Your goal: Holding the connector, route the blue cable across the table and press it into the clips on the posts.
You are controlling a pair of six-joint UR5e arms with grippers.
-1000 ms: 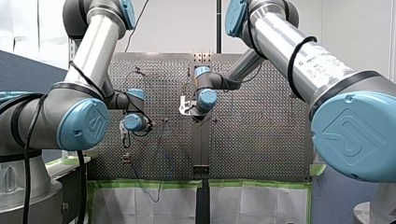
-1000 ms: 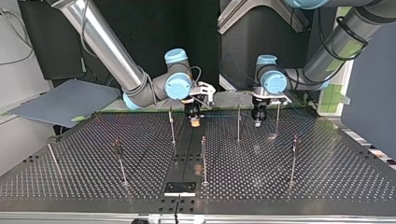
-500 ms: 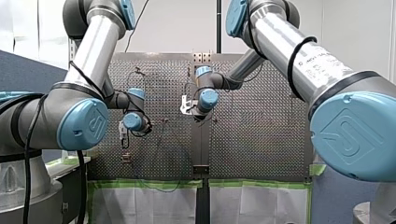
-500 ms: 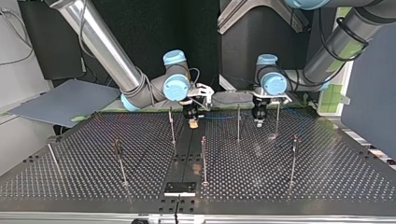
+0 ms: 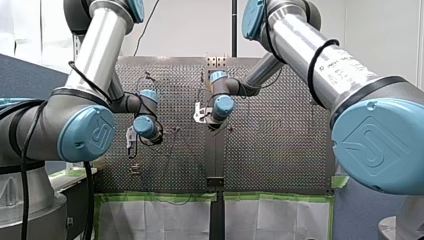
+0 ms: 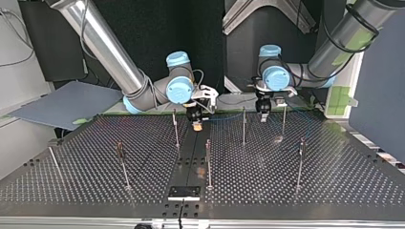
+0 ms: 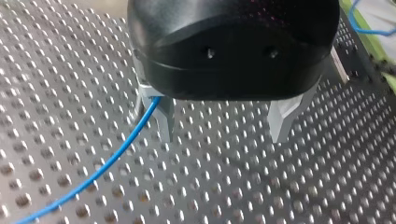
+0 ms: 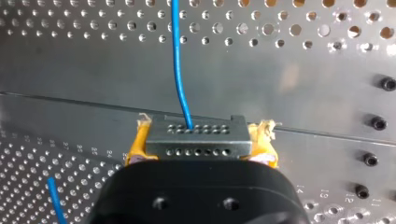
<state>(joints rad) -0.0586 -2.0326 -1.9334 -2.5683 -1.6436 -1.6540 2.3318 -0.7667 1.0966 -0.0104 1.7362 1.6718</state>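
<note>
In the right wrist view my right gripper (image 8: 201, 145) is shut, its yellow pads (image 8: 137, 142) clamping a grey connector (image 8: 196, 133). The blue cable (image 8: 178, 60) leaves the connector's top and runs ahead over the plate. In the left wrist view my left gripper (image 7: 224, 126) is open, with only the plate between its metal fingers (image 7: 164, 119). The cable (image 7: 105, 163) runs up to the base of one finger, above the plate. Across the table, my right gripper (image 6: 197, 125) hangs by the centre strip and my left gripper (image 6: 263, 117) is raised between two posts (image 6: 243, 126).
Several thin posts stand on the perforated table (image 6: 86, 191), among them ones at the middle (image 6: 208, 164), the view's right (image 6: 300, 164) and its left (image 6: 123, 167). A black plate (image 6: 184, 192) sits at the near edge. A blue-grey board (image 6: 67, 102) lies off the table's far left.
My left gripper has opened, risen off the plate and drawn back a little, leaving the cable unclamped. My right gripper has shifted only slightly and still holds the connector.
</note>
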